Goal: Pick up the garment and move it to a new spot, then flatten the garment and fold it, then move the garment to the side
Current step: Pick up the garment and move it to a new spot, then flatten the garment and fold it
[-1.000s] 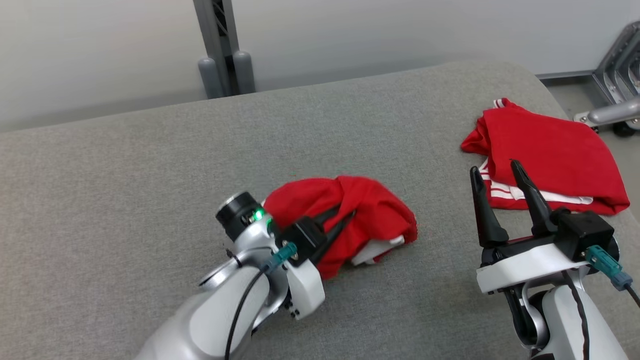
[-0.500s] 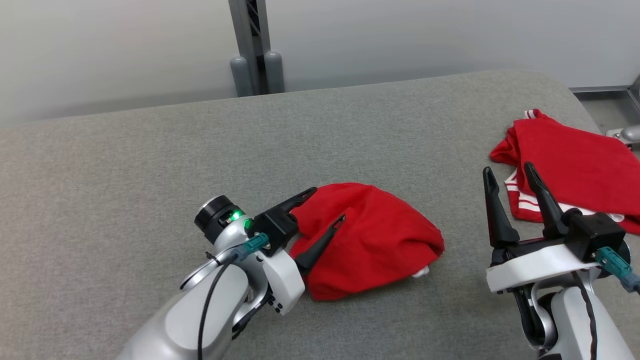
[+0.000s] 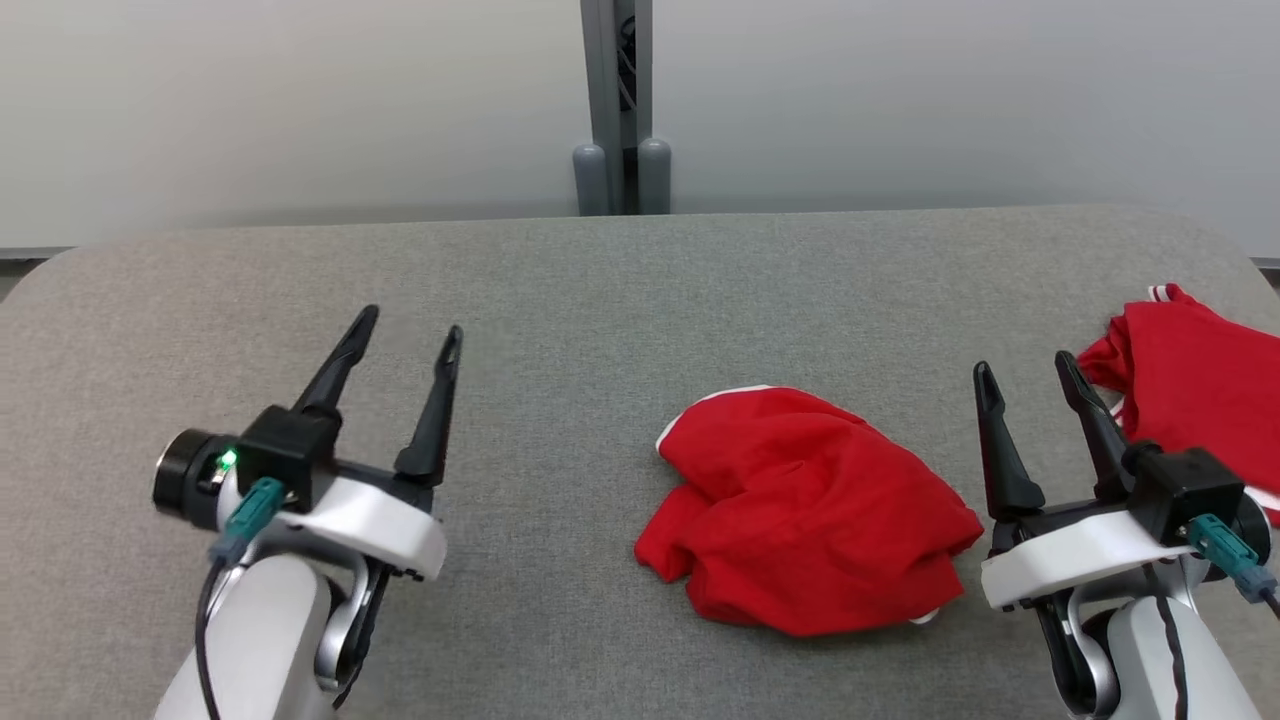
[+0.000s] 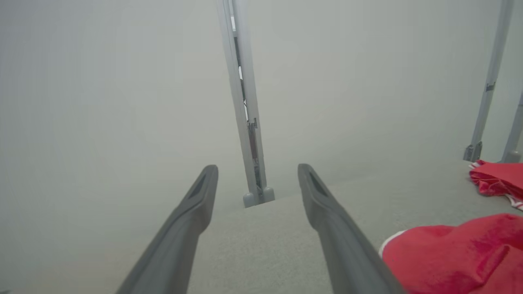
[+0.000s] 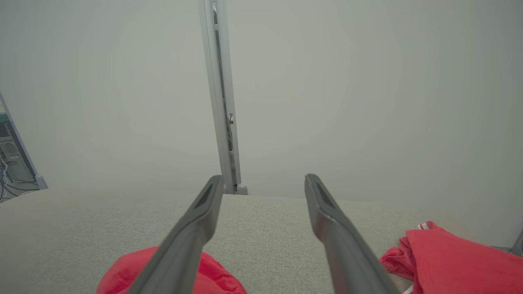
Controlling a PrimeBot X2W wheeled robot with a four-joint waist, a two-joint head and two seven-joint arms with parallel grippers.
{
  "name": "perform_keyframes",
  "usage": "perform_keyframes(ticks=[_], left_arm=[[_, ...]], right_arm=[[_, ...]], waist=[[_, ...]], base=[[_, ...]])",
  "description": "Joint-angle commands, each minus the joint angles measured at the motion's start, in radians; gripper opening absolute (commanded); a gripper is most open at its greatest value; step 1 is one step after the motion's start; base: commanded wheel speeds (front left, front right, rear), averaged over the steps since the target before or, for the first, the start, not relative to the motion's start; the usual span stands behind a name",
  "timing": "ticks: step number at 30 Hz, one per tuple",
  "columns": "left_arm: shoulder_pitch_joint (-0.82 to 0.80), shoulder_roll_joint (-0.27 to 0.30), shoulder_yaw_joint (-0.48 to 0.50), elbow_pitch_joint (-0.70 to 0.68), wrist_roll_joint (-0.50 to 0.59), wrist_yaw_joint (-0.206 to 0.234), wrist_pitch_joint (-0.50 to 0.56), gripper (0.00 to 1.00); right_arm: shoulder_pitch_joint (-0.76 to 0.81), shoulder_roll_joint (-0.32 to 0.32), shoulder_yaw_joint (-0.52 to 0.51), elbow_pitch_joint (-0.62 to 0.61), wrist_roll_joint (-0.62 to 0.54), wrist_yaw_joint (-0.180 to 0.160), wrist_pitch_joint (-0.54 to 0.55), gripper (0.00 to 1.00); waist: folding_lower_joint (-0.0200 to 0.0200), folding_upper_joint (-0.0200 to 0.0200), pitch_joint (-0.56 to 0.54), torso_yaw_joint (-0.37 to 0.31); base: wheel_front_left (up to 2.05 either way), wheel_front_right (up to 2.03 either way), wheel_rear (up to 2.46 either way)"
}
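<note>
Fabric in grey covers the worktop (image 3: 600, 280); a pale wall (image 3: 300, 100) and grey post (image 3: 612, 100) stand behind the far edge. The garment (image 3: 810, 510) lies crumpled right of centre, near the front edge, between my left hand (image 3: 410, 325) and right hand (image 3: 1024, 366), both spread wide and empty.

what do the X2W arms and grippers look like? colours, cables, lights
Both match: pale silver-white forearms, white wrist brackets, black blocks each carrying two long dark tapering fingers. The left gripper has a teal connector feeding a black cable, plus a green light on a round black cap. The right gripper has a teal connector too.
</note>
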Motion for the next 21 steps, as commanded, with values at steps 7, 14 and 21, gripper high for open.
perform_keyframes(ticks=[7, 14, 21], left_arm=[[0.176, -0.098, 0.155, -0.061, 0.050, -0.001, 0.000, 1.00], [0.195, -0.164, 0.213, -0.050, 0.106, -0.052, 0.000, 1.00], [0.186, -0.177, 0.236, -0.036, 0.135, -0.082, 0.000, 1.00]], right_arm=[[0.034, -0.017, 0.013, 0.027, -0.011, 0.000, -0.005, 1.00], [-0.012, -0.055, 0.052, 0.065, -0.007, 0.000, -0.005, 1.00], [-0.147, -0.156, 0.301, 0.134, 0.055, 0.000, 0.096, 1.00]], waist=[[0.0000, 0.0000, -0.010, 0.049], [0.0000, 0.0000, -0.001, 0.094], [0.0000, 0.0000, 0.005, 0.120]], base=[[0.00, 0.00, 0.00], [0.00, 0.00, 0.00], [0.00, 0.00, 0.00]])
